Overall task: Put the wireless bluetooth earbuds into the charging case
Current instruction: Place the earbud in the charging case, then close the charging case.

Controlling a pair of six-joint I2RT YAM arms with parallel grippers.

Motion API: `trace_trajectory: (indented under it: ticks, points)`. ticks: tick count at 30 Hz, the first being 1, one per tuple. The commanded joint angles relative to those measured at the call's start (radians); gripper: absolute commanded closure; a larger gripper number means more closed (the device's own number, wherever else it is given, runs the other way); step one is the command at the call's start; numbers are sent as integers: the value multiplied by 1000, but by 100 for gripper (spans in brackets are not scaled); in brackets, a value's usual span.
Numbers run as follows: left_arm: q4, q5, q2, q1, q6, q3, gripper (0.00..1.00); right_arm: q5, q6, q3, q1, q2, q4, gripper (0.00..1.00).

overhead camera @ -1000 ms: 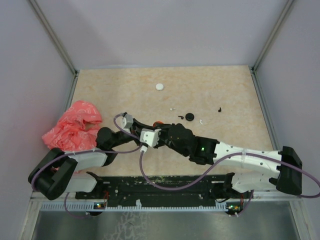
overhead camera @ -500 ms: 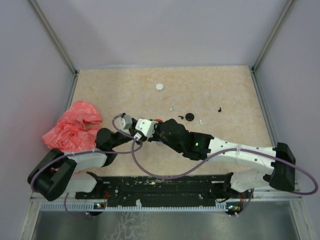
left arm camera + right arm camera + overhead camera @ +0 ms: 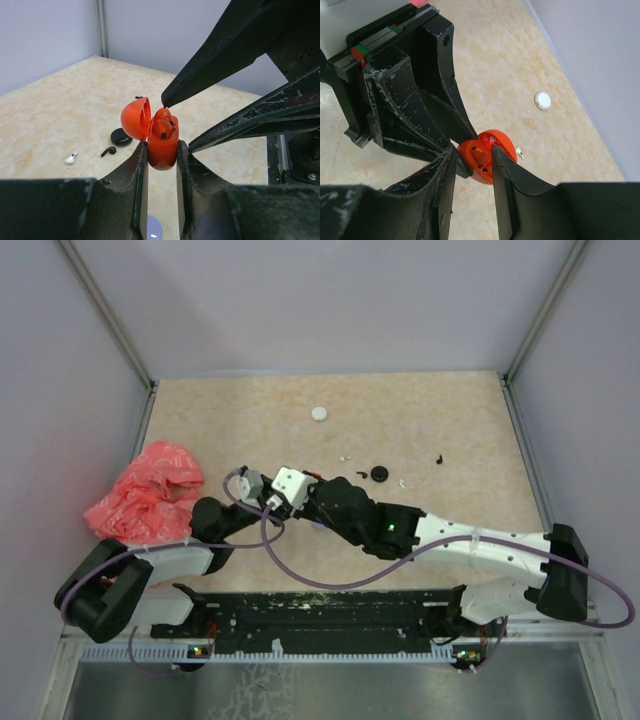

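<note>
Over the last second the right arm (image 3: 470,545) has shifted its wrist slightly left and up the table, where it still lies against the wrist of the left arm (image 3: 170,560), which has kept its place.

From above, the two wrists meet near the middle and only a bit of the case shows beside them. The table (image 3: 450,410) is beige and mottled like stone, closed in by pale grey walls and metal corner posts. A crumpled pink plastic bag (image 3: 145,495) lies at its left edge. A white disc (image 3: 319,413) sits far back. A black disc (image 3: 379,474) lies right of the wrists, with a black earbud (image 3: 360,475) just beside it and a white earbud (image 3: 344,458) near. A second white earbud (image 3: 404,483) and a second black earbud (image 3: 439,458) lie farther right.

The left wrist view shows the grip. The left gripper (image 3: 161,146) is clamped tight on the lower half of the orange-red charging case (image 3: 162,156), held upright above the table. Its lid (image 3: 135,118) is swung open to the left, and a red earbud (image 3: 161,129) is seated inside. The right gripper (image 3: 178,125) reaches in from the upper right with fingers parted. One tip is just above that earbud and the other beside the case's right flank, and nothing is held between them.

The right wrist view looks down between its own parted fingers onto the case. The left gripper's scuffed black body, with red and green tabs (image 3: 357,50), comes in from the upper left. The white disc lies near the wall here; the left wrist view does not show it.
</note>
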State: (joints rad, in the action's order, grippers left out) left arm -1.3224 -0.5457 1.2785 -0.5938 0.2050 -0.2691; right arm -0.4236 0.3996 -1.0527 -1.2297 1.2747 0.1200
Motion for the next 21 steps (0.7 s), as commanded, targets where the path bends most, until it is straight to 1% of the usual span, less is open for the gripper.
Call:
trace_trajectory:
  ticks: [1,5,8,11,12,14,15,18,19,21]
  points:
    - [-32,33,-15,1,-17,8,100,0,-71,-83,0,-29,22,65]
    - [-25,38,-8,2,-25,8,100,41,-114,-110,38,-60,61,61]
    - [-15,19,-6,1,-33,8,100,131,-160,-134,95,-88,109,57]
    - [9,-22,-5,2,-47,1,100,280,-210,-156,178,-113,153,51]
    - [19,-41,-7,2,-53,-4,100,361,-219,-163,207,-114,174,48]
    - [30,-78,-4,2,-57,-12,100,456,-244,-180,270,-114,207,46]
    - [31,-99,-5,2,-60,-16,100,538,-255,-184,304,-113,217,44]
    - [19,-167,-4,2,-61,-21,100,740,-299,-180,410,-108,226,42]
    - [4,-189,-5,2,-58,-20,100,825,-316,-176,464,-102,225,42]
    - [-52,-223,0,1,-44,-12,100,968,-358,-164,533,-85,208,42]
